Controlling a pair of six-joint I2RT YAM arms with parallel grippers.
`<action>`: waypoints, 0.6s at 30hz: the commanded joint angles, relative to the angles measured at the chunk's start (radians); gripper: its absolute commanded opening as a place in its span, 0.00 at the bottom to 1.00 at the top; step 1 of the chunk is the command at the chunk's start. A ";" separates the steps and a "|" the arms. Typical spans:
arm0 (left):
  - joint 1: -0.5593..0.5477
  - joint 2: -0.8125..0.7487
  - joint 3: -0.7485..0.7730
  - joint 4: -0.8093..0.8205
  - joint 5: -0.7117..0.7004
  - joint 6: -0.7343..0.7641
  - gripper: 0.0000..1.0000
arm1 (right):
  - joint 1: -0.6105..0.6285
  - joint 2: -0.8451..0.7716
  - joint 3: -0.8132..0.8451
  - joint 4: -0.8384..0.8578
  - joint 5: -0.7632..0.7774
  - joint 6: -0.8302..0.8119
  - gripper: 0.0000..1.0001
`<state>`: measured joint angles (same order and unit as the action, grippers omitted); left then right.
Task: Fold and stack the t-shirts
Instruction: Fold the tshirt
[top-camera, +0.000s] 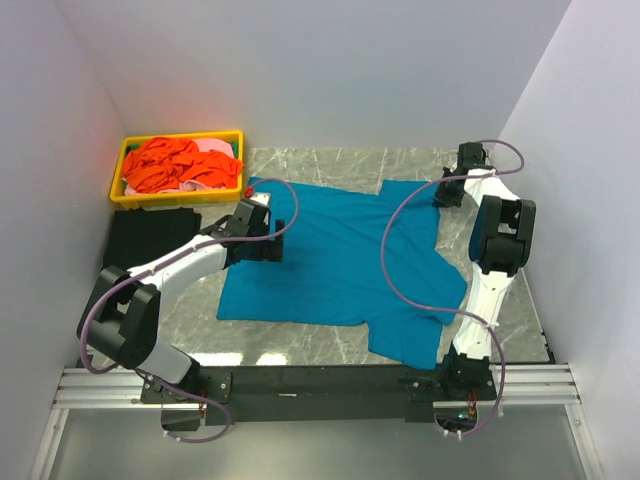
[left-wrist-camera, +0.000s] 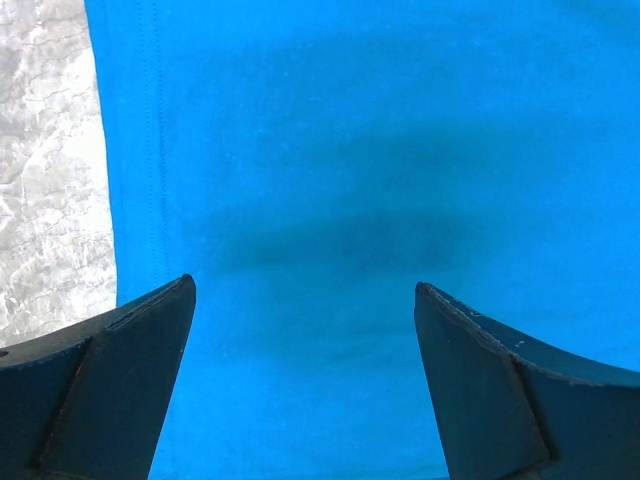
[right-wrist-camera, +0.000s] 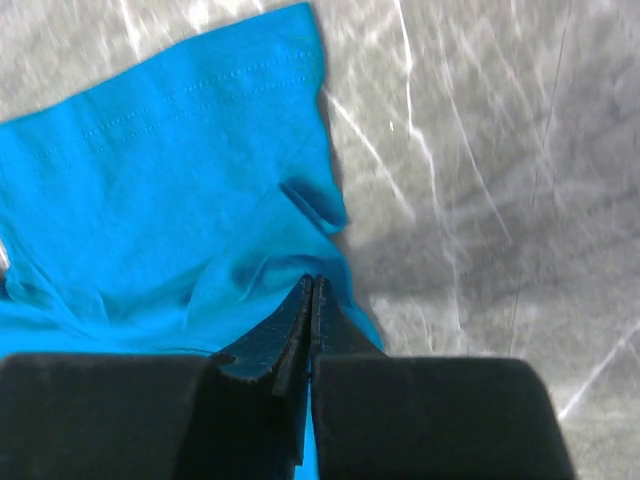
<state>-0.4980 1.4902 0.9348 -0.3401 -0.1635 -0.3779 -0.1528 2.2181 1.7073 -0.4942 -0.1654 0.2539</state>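
Note:
The large teal-blue t-shirt (top-camera: 330, 260) lies spread flat on the marble table (top-camera: 320, 165). My left gripper (top-camera: 265, 248) is open and hovers just above the shirt's left part; in the left wrist view its fingers (left-wrist-camera: 120, 380) straddle smooth teal cloth (left-wrist-camera: 350, 150) near the hemmed edge. My right gripper (top-camera: 448, 192) is shut on the teal shirt's edge by the far right sleeve; the right wrist view shows cloth (right-wrist-camera: 150, 200) pinched and wrinkled at the closed tips (right-wrist-camera: 313, 285). A folded black shirt (top-camera: 150, 235) lies at the left.
A yellow tray (top-camera: 125, 160) at the back left holds orange-red shirts (top-camera: 175, 165) and a pink one (top-camera: 212, 148). White walls close in on the left, back and right. Bare marble (right-wrist-camera: 480, 150) shows right of the teal shirt.

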 joint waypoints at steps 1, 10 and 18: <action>0.003 0.012 0.019 0.010 -0.028 0.022 0.97 | 0.009 0.018 0.089 -0.021 0.014 -0.016 0.02; 0.003 0.041 0.025 0.000 -0.059 0.028 0.97 | 0.009 0.103 0.284 -0.044 0.044 -0.056 0.02; 0.001 0.061 0.032 -0.014 -0.074 0.028 0.97 | 0.019 0.164 0.386 -0.047 0.115 -0.100 0.17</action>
<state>-0.4980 1.5406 0.9352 -0.3500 -0.2104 -0.3603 -0.1459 2.3608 2.0266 -0.5476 -0.1181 0.1921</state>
